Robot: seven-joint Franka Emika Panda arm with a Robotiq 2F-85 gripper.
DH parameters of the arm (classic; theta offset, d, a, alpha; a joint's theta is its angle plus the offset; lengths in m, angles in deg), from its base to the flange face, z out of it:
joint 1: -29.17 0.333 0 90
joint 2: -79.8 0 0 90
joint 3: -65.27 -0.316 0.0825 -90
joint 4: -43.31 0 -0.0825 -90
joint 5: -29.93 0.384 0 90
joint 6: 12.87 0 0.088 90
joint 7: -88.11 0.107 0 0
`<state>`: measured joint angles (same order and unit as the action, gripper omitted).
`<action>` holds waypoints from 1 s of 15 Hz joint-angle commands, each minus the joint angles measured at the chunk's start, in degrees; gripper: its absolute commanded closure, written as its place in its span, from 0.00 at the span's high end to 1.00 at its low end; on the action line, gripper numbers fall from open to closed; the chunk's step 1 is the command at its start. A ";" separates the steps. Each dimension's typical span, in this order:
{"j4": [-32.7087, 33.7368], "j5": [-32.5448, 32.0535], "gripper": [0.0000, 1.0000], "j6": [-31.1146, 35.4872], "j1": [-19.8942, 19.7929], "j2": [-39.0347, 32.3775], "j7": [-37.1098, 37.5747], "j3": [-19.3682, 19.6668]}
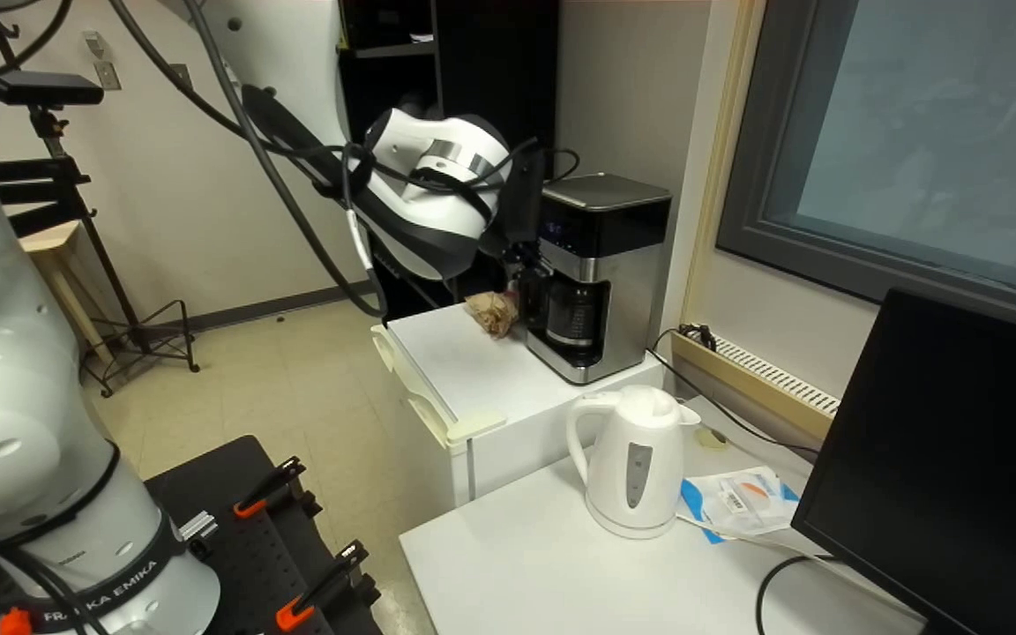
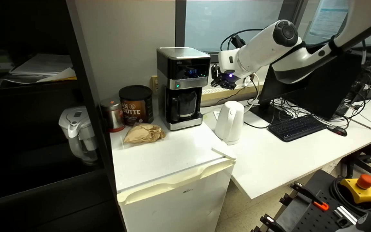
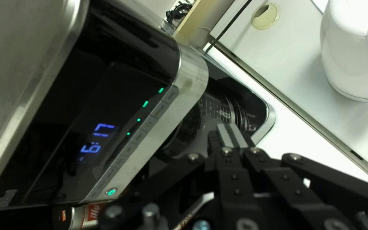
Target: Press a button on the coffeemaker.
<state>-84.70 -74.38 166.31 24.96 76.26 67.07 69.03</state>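
End effector, fingertips together, hangs near the coffeemaker; its display glows blue.

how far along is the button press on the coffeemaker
Looks done: the pincer is shut and near the coffeemaker, whose display is lit. Probably in hand: lining up, since in the wrist view the fingertips appear off the button row. Left: the press itself; no contact with a button shows, and which one is meant cannot be told.
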 commanded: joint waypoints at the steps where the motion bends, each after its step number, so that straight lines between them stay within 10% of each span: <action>1: -3.45 -2.70 0.00 -2.21 0.46 2.77 2.46 -0.51; 15: -21.61 -9.72 0.00 -4.42 1.21 18.66 8.12 -1.66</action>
<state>-103.95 -82.99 163.21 25.86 91.78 73.81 67.59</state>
